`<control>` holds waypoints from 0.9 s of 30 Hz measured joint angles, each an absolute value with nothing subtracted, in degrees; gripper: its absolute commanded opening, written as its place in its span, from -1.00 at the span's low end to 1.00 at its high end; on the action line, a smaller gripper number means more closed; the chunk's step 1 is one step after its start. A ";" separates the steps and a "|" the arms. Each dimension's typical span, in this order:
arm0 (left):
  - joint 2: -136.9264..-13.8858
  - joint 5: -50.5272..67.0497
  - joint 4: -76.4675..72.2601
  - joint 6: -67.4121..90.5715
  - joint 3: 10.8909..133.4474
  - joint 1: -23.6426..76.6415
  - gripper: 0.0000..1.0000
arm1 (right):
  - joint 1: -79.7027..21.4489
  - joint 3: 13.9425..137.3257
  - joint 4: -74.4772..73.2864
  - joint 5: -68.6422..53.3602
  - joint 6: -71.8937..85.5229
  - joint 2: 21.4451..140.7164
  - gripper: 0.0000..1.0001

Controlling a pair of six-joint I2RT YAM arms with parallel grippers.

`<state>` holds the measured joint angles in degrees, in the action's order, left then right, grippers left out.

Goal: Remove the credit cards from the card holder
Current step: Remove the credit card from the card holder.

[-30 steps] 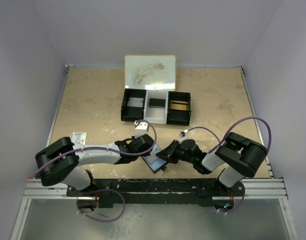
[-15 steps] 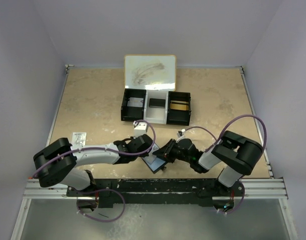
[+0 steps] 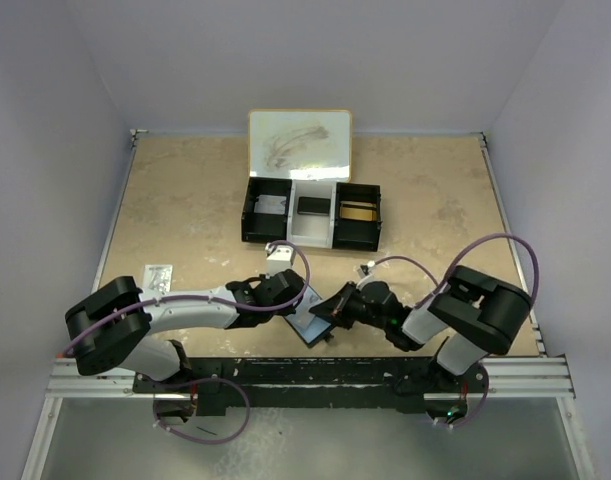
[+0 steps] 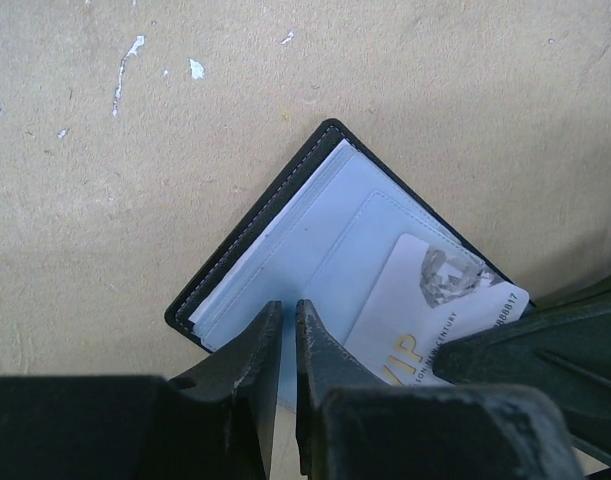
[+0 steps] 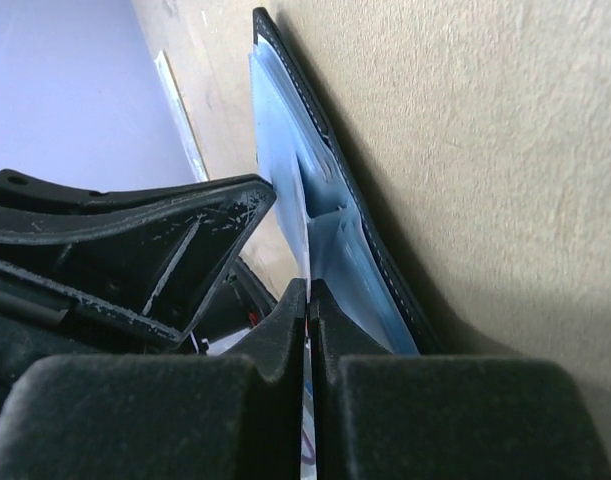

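The black card holder (image 3: 307,327) lies open on the table near the front edge, its pale blue pocketed inside (image 4: 315,230) facing up. A white credit card (image 4: 425,315) with gold "VIP" lettering sticks out of a pocket. My left gripper (image 4: 283,318) is shut but for a thin gap, and its tips rest on the holder's inside, close to its near edge. My right gripper (image 5: 308,293) is shut on the card's edge, right beside the holder (image 5: 330,190). In the top view both grippers, left (image 3: 293,302) and right (image 3: 325,311), meet over the holder.
A black-and-white three-compartment tray (image 3: 312,238) stands at mid-table with a white board (image 3: 299,143) propped behind it. A small pale packet (image 3: 159,274) lies at the left. The left gripper's black body (image 5: 135,250) crowds the right wrist view.
The right gripper has closed onto the card's edge. The right arm shifted slightly; the left gripper stayed on the holder.
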<state>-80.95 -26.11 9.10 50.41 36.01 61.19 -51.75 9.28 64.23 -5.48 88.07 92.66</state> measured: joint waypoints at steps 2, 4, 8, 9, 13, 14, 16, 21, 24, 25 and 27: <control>-80.95 -26.22 9.13 50.41 36.01 61.19 -0.84 | -51.75 8.95 62.19 -5.48 88.01 90.56 -0.99; -80.95 -26.26 9.15 50.41 36.01 61.19 -0.84 | -51.75 8.69 59.88 -5.48 87.88 88.40 -0.99; -80.95 -26.39 9.23 50.41 36.01 61.19 -0.84 | -51.75 8.12 55.46 -5.48 87.46 84.23 -1.00; -80.95 -26.48 9.32 50.41 36.01 61.19 -0.85 | -51.75 8.01 54.30 -5.48 87.22 83.05 -1.00; -80.84 -26.92 9.69 50.41 36.01 61.19 -0.85 | -51.77 7.94 48.62 -5.41 85.82 77.45 -1.00; -80.75 -27.11 9.96 50.41 36.01 61.19 -0.85 | -51.77 7.97 46.44 -5.23 85.17 75.37 -1.00; -80.40 -27.44 10.66 50.39 36.01 61.19 -0.84 | -51.77 8.32 41.65 -4.23 83.44 70.70 -1.00; -78.72 -28.32 13.02 50.37 36.05 61.19 -0.73 | -51.81 11.03 29.36 0.14 78.13 59.79 -1.00; -76.84 -29.30 15.07 50.24 36.56 61.19 -0.57 | -51.81 12.38 24.14 3.66 73.84 53.60 -1.00; -75.92 -29.74 15.68 50.13 36.82 61.19 -0.50 | -51.81 12.60 23.11 4.36 72.66 52.14 -1.00; -73.91 -30.83 16.88 49.98 37.30 61.17 -0.37 | -51.81 12.95 20.93 6.50 69.52 48.82 -1.00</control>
<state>-73.91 -30.83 16.88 49.98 37.30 61.17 -51.81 12.95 20.93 6.50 69.52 48.82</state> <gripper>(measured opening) 0.231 0.008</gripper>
